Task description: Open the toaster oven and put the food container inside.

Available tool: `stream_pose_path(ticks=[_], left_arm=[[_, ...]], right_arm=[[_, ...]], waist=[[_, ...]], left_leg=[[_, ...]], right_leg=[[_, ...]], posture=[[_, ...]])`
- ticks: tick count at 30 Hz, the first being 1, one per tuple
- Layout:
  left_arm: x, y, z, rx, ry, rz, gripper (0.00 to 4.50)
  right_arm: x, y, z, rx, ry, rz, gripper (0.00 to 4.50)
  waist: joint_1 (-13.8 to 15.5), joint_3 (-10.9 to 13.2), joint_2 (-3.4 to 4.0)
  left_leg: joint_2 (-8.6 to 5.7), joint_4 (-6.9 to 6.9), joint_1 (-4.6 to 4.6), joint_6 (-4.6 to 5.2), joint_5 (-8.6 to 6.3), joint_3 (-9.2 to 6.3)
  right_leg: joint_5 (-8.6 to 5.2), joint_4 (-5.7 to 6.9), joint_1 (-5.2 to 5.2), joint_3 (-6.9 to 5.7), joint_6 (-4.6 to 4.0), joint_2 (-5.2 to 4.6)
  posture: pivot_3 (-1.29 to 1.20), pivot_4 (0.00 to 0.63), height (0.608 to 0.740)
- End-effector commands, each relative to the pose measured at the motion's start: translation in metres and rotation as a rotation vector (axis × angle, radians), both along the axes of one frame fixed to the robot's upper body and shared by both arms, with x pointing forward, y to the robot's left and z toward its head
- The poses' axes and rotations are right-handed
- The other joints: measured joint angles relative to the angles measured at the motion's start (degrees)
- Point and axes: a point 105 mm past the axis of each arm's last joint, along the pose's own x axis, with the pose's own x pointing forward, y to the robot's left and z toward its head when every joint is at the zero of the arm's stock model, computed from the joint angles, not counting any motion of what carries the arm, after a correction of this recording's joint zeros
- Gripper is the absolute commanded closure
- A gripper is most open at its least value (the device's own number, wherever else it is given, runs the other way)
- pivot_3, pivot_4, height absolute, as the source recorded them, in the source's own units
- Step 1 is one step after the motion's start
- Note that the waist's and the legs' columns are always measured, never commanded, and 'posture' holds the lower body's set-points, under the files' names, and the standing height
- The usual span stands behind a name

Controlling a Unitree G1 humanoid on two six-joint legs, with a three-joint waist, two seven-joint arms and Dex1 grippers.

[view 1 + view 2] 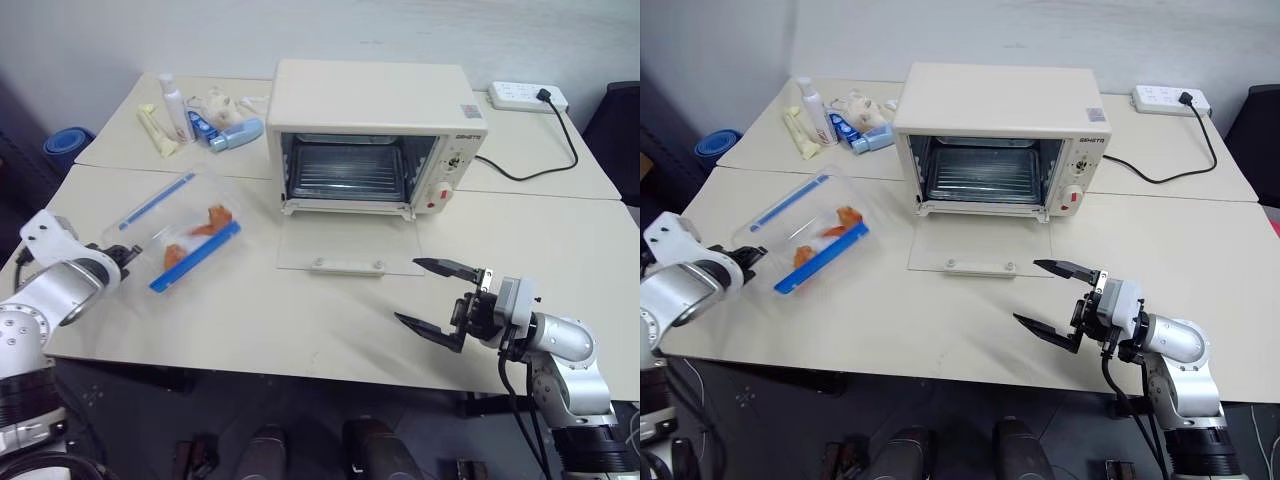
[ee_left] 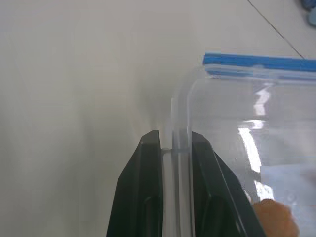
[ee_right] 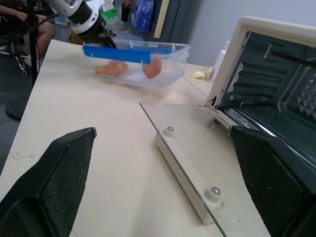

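On the cream bench (image 1: pixel 330 320), left of the open cream-white toaster oven (image 1: pixel 372 135): clear blue-clipped plastic food container (image 1: pixel 185 232), rim pinched by left hand (image 2: pixel 175 148) for lifting; right hand (image 1: pixel 435 304) spread, empty.

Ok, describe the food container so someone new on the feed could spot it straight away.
Start at the toaster oven, the cream box in the middle of the table with its glass door folded down. Look to its left, toward the table's near edge: the food container is the clear shallow box there. Blue strips along two sides and orange pieces inside set it apart from the bottles and tubes further back.
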Motion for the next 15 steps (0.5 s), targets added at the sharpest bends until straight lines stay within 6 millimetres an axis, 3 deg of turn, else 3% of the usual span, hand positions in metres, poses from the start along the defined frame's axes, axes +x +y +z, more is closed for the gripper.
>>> stream_pose_path(ticks=[1,6,9,15], left_arm=[[0.003,-0.012,0.029,0.054,-0.035,-0.184,4.23],[0.007,-0.044,0.050,0.156,-0.005,-0.433,4.23],[0.019,-0.074,0.059,0.168,-0.010,-0.540,4.23],[0.038,-0.126,0.061,0.181,0.056,-0.700,4.23]], right_arm=[[-0.001,-0.009,0.007,-0.013,-0.040,-0.024,0.00],[-0.002,-0.015,0.004,-0.024,-0.026,-0.047,0.00],[-0.004,-0.021,0.003,-0.025,-0.021,-0.083,0.00],[-0.015,-0.030,-0.001,-0.020,0.001,-0.155,0.00]], waist=[[0.11,0.00,0.00],[0.16,0.01,0.00],[0.30,0.01,0.00],[0.14,0.01,0.00]], left_leg=[[-0.01,0.00,-0.03,0.00,0.00,-0.01],[-0.10,-0.02,-0.10,0.02,0.00,-0.09],[-0.12,-0.04,-0.11,0.03,0.00,-0.11],[-0.13,-0.01,-0.11,0.04,0.02,-0.11]], right_leg=[[0.00,-0.02,-0.01,-0.01,0.00,0.00],[0.00,-0.05,-0.01,-0.12,0.00,-0.12],[0.00,-0.06,-0.02,-0.15,0.00,-0.15],[0.00,0.00,-0.02,-0.16,0.00,-0.16]], posture=[[0.00,0.150,0.740],[0.00,0.150,0.740],[0.00,0.150,0.740],[0.00,0.150,0.740]])
